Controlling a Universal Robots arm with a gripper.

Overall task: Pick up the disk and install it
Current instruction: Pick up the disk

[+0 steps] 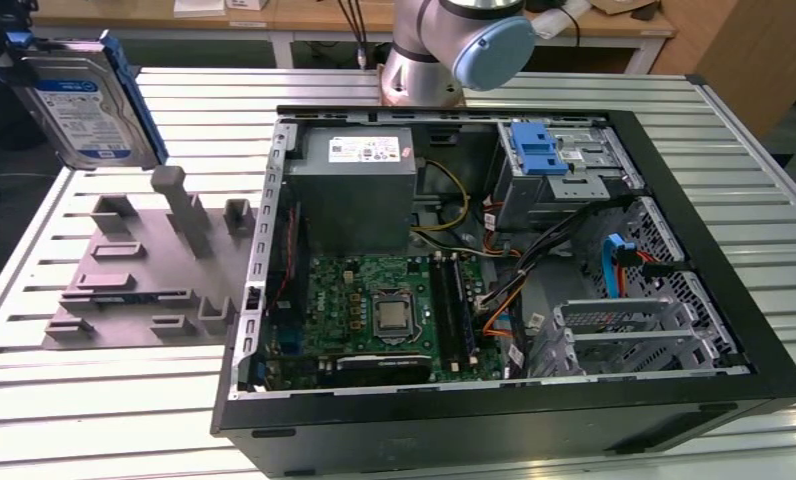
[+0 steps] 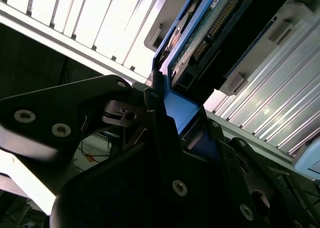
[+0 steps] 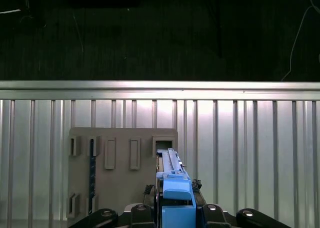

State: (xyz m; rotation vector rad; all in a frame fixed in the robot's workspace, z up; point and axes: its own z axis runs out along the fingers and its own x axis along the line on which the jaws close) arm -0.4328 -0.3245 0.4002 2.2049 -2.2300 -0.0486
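The disk [image 1: 89,100], a silver drive with a white-and-blue label in a blue bracket, hangs upright in the air above the far left corner of the table in the exterior view. My gripper [image 1: 3,52] is shut on its upper edge. In the second wrist view the black fingers [image 2: 155,118] clamp the blue bracket [image 2: 181,110], and the disk's connector side [image 2: 215,25] faces the camera. In the first wrist view the disk's blue edge [image 3: 175,185] sticks out between the fingers above a grey holder plate [image 3: 120,173].
A grey holder plate [image 1: 138,265] with upright slots lies under the disk on the slatted metal table [image 1: 91,400]. On the exterior view's right stands the open computer case [image 1: 718,330] with a power supply [image 1: 358,175], motherboard [image 1: 371,315], blue-latched cage [image 1: 542,150] and cables.
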